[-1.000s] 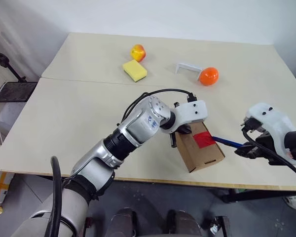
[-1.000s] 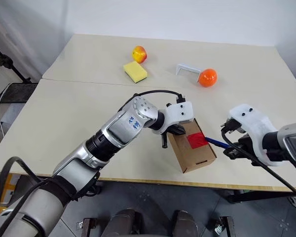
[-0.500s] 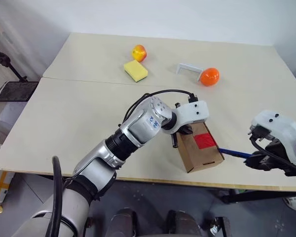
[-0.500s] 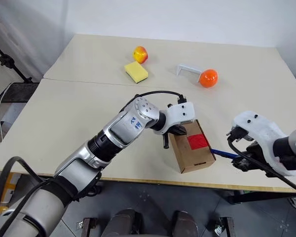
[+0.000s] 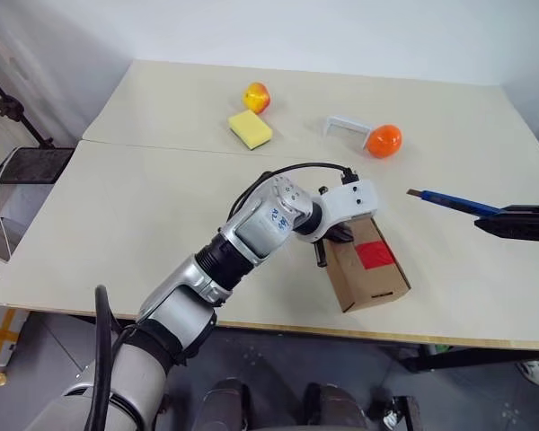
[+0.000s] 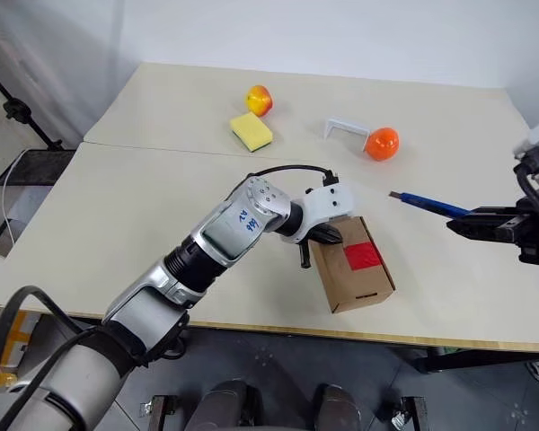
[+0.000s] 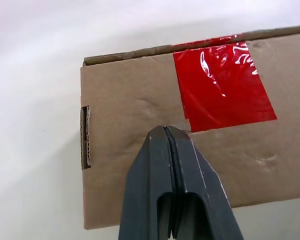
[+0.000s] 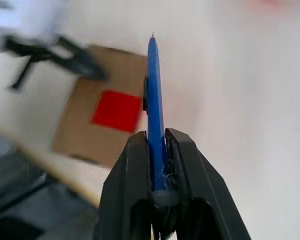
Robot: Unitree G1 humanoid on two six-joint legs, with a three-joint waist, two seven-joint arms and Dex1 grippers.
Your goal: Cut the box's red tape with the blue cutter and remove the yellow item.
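Head stereo pair: high, looking forward and down over the table (image 5: 117, 206); both eyes share the whole top, box (image 5: 366, 268) just right of centre, far edge at 12 o'clock. Left wrist camera: very close above the box top, tape (image 7: 221, 82) at 1 o'clock of its fingers. Right wrist camera: farther off, looking along the cutter (image 8: 154, 115) toward the same box.

The box (image 5: 366, 269) is brown with shiny red tape (image 5: 375, 255). The cutter (image 5: 449, 201) is blue. A yellow sponge (image 5: 251, 128), a yellow-red apple (image 5: 256, 95) and an orange ball (image 5: 384, 140) sit on the cream tabletop (image 5: 135, 206).
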